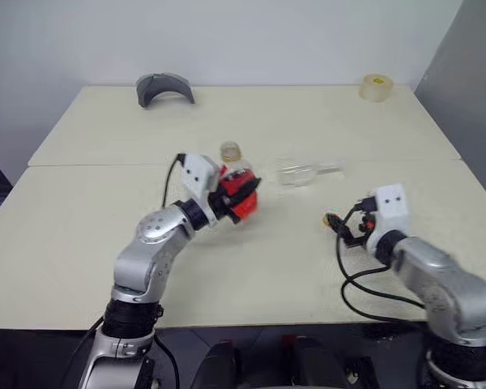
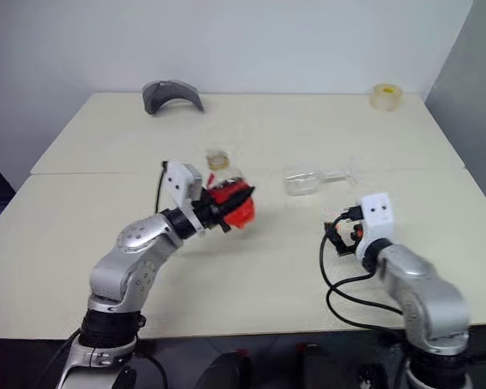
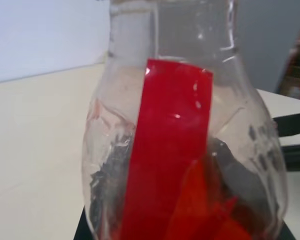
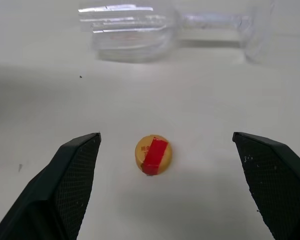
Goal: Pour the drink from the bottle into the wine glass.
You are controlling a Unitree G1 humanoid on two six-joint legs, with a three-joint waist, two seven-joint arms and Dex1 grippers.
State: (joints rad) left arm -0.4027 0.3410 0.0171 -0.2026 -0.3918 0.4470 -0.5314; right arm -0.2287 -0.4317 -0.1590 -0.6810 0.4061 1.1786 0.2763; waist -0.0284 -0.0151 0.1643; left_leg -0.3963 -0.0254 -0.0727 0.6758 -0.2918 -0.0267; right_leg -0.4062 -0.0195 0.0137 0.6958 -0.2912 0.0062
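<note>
Left hand grips the bottle; right hand, spread wide, hovers over the loose cap. Beyond it the wine glass apparently lies toppled on the desk, so pouring would spill.

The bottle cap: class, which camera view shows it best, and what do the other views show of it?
The right wrist view: the cap lies on the table between the open right jaws, yellow with a red band. In the head views it is a small yellowish spot by the right gripper.

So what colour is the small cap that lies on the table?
The cap is yellowish with a red stripe across its top; the right wrist view shows it best.
</note>
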